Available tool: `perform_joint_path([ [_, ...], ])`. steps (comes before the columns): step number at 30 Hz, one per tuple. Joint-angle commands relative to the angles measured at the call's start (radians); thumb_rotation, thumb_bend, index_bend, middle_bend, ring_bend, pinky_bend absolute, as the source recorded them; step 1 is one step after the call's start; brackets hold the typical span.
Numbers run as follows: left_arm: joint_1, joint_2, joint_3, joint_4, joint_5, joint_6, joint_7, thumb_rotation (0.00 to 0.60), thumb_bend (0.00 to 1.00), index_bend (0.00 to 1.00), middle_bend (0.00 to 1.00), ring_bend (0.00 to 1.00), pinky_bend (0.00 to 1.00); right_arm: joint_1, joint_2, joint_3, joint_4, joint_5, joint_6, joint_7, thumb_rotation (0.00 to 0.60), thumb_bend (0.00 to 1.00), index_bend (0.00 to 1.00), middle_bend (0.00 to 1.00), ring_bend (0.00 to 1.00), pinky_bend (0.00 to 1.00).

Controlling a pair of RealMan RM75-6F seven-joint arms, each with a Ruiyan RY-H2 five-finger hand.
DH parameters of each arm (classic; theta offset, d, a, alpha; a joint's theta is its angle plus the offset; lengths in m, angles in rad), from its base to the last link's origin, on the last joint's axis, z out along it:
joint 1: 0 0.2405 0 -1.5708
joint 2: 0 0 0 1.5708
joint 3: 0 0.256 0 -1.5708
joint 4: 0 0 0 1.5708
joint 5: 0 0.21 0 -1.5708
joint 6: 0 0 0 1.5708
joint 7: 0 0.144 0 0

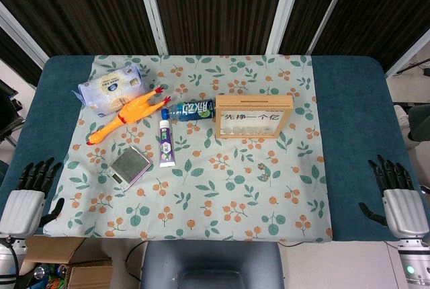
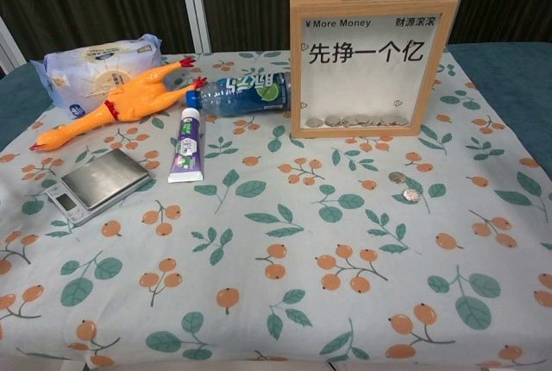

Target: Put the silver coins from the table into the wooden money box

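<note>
Currently both robot hands sit idle at the near corners of the bench (image 1: 349, 101), seen only from the head view. Left robot hand (image 1: 28, 195) is back-up above the blue cover, fingers apart and pointing away from the robot, holding nothing. Right robot hand (image 1: 398, 198) mirrors it: fingers spread, nothing held. Both wrists are cut off by the bottom edge, and the arms are out of frame. Chest view shows neither hand.

Two loose coins (image 2: 404, 188) lie on the floral cloth (image 2: 285, 302), touching or nearly so, in front of the money box (image 2: 373, 63) toward its right end. In the head view the coins (image 1: 263, 172) are small and blurry; can't tell the count from there.

Box stands upright with its glass front facing the robot. A row of coins lies along its inner bottom; the exact number is hard to make out. The slot on its top edge is barely visible in the chest view.

Left of the box: bottle (image 2: 240, 93) on its side, toothpaste tube (image 2: 188, 145), rubber chicken (image 2: 116, 104), tissue pack (image 2: 95, 71), pocket scale (image 2: 97, 184). Chest view crops the cloth's near edge.
</note>
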Motion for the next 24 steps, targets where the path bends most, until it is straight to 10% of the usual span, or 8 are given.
perform_joint_path([
  [1, 0.000, 0.000, 0.000, -0.004, -0.001, -0.001, 0.005, 0.600, 0.38, 0.00, 0.00, 0.00, 0.00, 0.000, 0.001, 0.001, 0.001, 0.001, 0.000, 0.002, 0.600, 0.37, 0.00, 0.00, 0.00, 0.00],
  [24, -0.003, 0.000, 0.002, 0.002, -0.003, -0.005, -0.009, 0.600, 0.37, 0.00, 0.00, 0.00, 0.00, 0.094, -0.064, 0.016, 0.003, -0.012, -0.113, -0.127, 0.600, 0.37, 0.00, 0.00, 0.00, 0.00],
])
